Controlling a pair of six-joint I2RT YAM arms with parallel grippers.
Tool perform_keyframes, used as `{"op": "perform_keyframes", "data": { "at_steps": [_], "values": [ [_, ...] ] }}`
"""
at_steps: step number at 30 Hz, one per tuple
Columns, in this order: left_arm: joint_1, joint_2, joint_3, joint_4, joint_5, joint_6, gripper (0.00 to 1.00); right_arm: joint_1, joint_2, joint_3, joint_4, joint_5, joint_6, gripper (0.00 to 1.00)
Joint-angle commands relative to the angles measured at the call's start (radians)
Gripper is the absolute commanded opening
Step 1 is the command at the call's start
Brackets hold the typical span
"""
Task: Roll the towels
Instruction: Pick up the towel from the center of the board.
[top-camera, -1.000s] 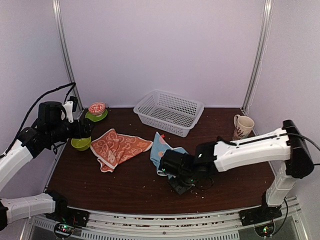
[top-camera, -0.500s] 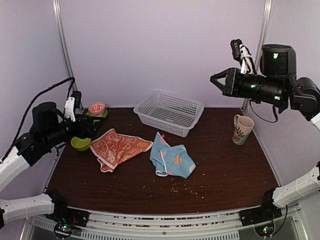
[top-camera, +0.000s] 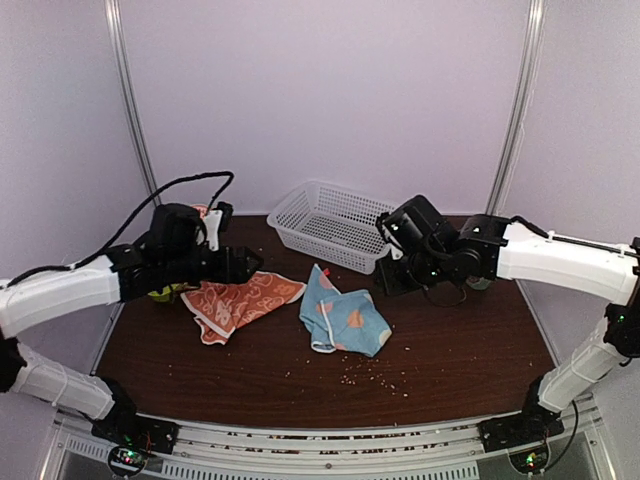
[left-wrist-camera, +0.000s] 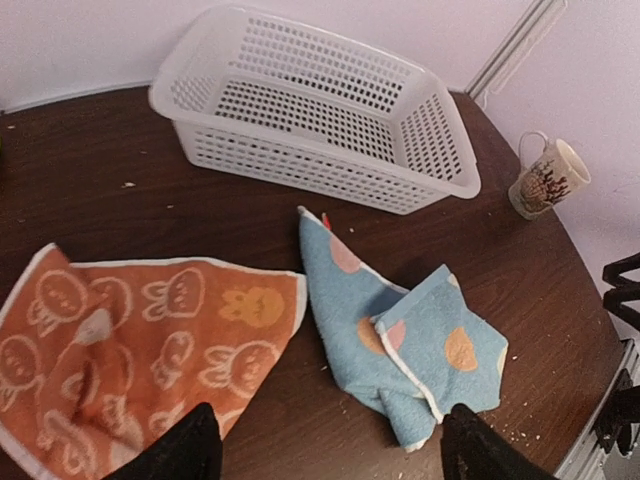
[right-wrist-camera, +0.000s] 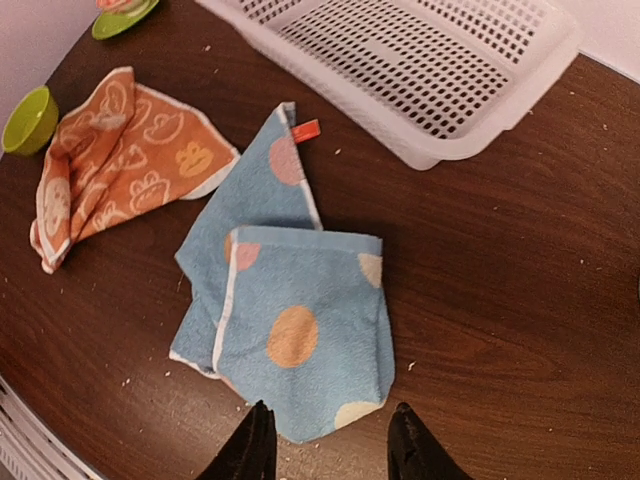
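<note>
1. Top external view: the orange towel (top-camera: 240, 298) with the white bunny prints is lying rumpled, left of the middle of the dark table (top-camera: 450, 350). The blue towel (top-camera: 345, 320) with peach and pink spots sits just to its right, loosely folded over itself. There's a sliver of bare wood between them, and neither one is rolled.
2. My left claw (left-wrist-camera: 328, 425) hangs over the right end of the orange towel. The jaws are spread wide with nothing in them.
3. My right claw (right-wrist-camera: 331, 410) is up in the air to the right of the blue towel, close to the basket. The jaws are parted and it isn't gripping anything either.
4. The white basket (top-camera: 335, 225) sits empty right behind the towels.
5. A patterned mug (left-wrist-camera: 545, 180) stands further right, near the table's edge.
6. Over on the far left there's a green bowl (right-wrist-camera: 28, 118) and a green plate (right-wrist-camera: 125, 18) behind it.
7. There are crumbs all over the wood in front of the blue towel, lol.
</note>
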Motion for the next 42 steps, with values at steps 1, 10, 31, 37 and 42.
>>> {"op": "perform_keyframes", "data": {
  "at_steps": [1, 10, 31, 37, 42],
  "values": [
    [-0.035, 0.313, 0.209, 0.062, 0.152, -0.065, 0.76, -0.091, -0.13, -0.128, 0.14, -0.018, 0.071, 0.4],
    [-0.045, 0.666, 0.478, 0.074, 0.378, -0.061, 0.71, -0.118, -0.234, -0.341, 0.262, -0.091, 0.074, 0.41],
    [-0.046, 0.946, 0.677, -0.069, 0.513, -0.056, 0.67, -0.209, -0.363, -0.483, 0.296, -0.142, 0.049, 0.4],
    [-0.046, 0.958, 0.672, -0.079, 0.569, -0.036, 0.64, -0.222, -0.359, -0.486, 0.302, -0.151, 0.048, 0.4],
    [-0.047, 0.973, 0.67, -0.102, 0.57, -0.022, 0.64, -0.222, -0.359, -0.483, 0.307, -0.156, 0.053, 0.4]
  ]
}}
